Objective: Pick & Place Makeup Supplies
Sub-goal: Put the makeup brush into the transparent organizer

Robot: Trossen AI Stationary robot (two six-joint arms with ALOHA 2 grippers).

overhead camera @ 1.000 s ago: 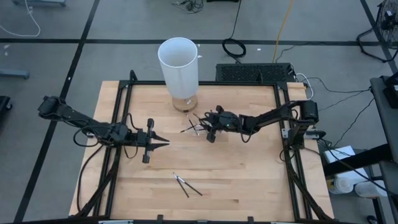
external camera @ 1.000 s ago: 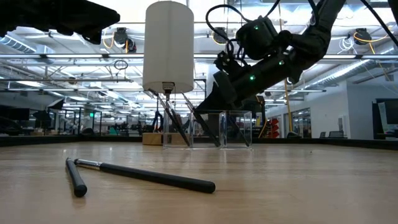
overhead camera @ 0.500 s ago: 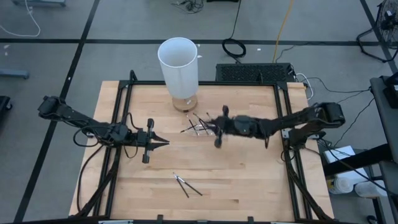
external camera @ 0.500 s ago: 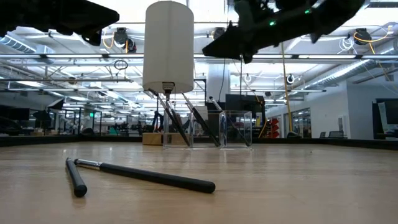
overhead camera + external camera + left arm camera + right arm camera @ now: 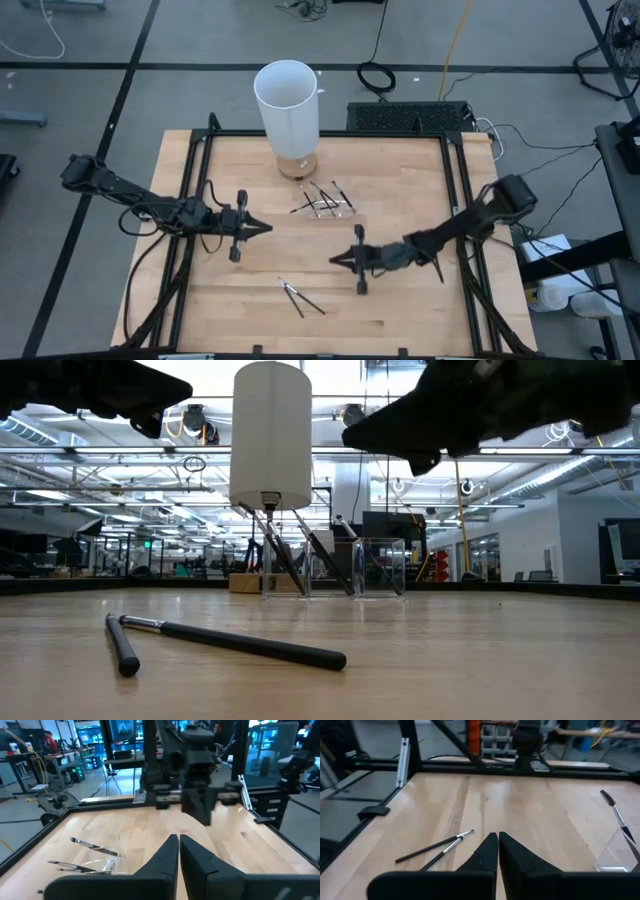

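Two thin dark sticks (image 5: 301, 297) lie crossed on the table near its near edge; they also show in the low view (image 5: 235, 643) and the right wrist view (image 5: 436, 849). Several more sticks (image 5: 322, 200) lean in a small clear tray (image 5: 377, 570) below the tall white cylinder (image 5: 287, 112); they also show in the left wrist view (image 5: 93, 850). My right gripper (image 5: 334, 260) is shut and empty above mid-table, pointing toward the table's left edge, beyond the two loose sticks. My left gripper (image 5: 266, 229) is shut and empty, left of the tray.
The white cylinder stands at the table's far edge, just behind the tray. A black frame (image 5: 196, 200) runs along the table's left, right and far sides. Bare wood lies between the two grippers and around the loose sticks.
My right gripper has drawn away from the clear tray toward the table's near edge, and has turned so that its fingers point toward the table's left edge. The sticks in the tray and the two on the table have stayed where they were.
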